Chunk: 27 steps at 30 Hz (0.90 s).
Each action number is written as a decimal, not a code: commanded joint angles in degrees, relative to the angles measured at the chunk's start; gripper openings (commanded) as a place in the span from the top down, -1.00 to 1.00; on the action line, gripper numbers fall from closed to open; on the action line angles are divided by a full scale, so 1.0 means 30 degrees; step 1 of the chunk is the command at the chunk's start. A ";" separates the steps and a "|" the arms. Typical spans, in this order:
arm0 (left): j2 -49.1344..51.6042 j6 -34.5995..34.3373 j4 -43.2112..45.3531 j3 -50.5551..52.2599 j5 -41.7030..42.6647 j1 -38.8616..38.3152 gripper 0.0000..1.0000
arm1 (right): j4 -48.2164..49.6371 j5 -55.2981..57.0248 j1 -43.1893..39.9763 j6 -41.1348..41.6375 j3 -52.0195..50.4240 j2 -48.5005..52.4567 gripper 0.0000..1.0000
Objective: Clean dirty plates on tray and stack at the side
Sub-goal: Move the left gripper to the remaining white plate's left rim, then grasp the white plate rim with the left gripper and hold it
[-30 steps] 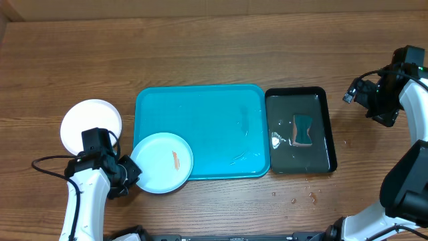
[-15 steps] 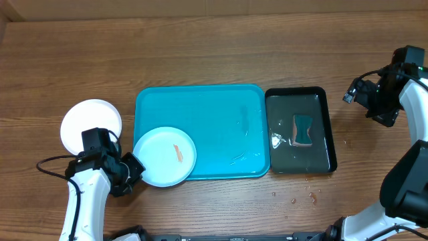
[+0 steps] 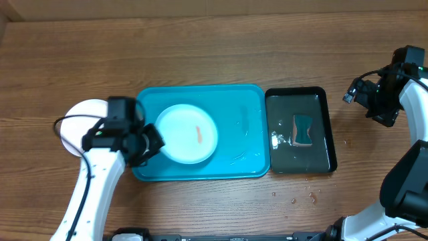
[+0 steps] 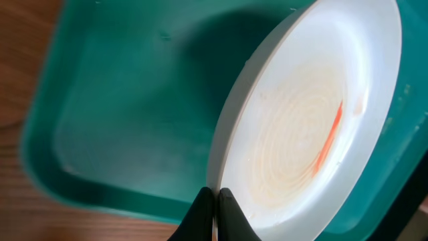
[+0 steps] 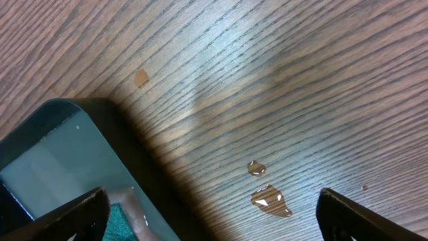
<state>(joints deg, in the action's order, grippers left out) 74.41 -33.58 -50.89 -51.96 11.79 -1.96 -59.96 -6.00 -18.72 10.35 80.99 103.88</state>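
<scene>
plate pinched by its rim over the tray: set it flat, then fetch the sponge

the smeared plate (image 3: 190,132) sits over the left half of the turquoise tray (image 3: 234,100), which lies mid-table. the left claw (image 3: 152,142) is clamped fully shut on the plate's left rim. the left wrist view shows the rim squeezed between the fingertips. an orange smear (image 3: 199,133) runs across the plate's centre. whether the plate's far side rests on the tray floor, i cannot tell.

the step in hand looks like placing this plate for cleaning. it should go down level, well inside the tray's low rim, and be let go only once it lies flat. a thin rim hold could let it tip or slide.

the right claw (image 5: 212,217) hangs spread wide and empty near the table's right edge, over water drops (image 5: 267,197). the sponge (image 3: 303,130) waits in the black tray (image 3: 297,90) just beside the turquoise one, so it is probably the right arm's next reach. a white plate (image 3: 75,120) lies toward the table's left edge, a likely stacking spot.
</scene>
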 commanded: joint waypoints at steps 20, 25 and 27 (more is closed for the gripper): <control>0.5450 -0.4415 0.3067 -0.0481 0.0058 -0.3147 0.40 | 0.0102 -0.0022 -0.0066 0.0051 0.0255 -0.0204 -1.00; 0.5442 -0.2186 0.3570 -0.0525 0.2229 -0.3053 -0.08 | 0.0102 -0.0022 -0.0066 0.0051 0.0248 -0.0204 -1.00; 0.5442 -0.1027 0.3432 -0.0707 0.2601 -0.2936 -0.11 | 0.0109 -0.0022 -0.0066 0.0044 0.0255 -0.0204 -1.00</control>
<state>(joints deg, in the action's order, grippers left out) 90.26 -42.94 -40.49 -52.56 15.40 -11.16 -59.96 -6.00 -18.72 10.33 80.99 103.88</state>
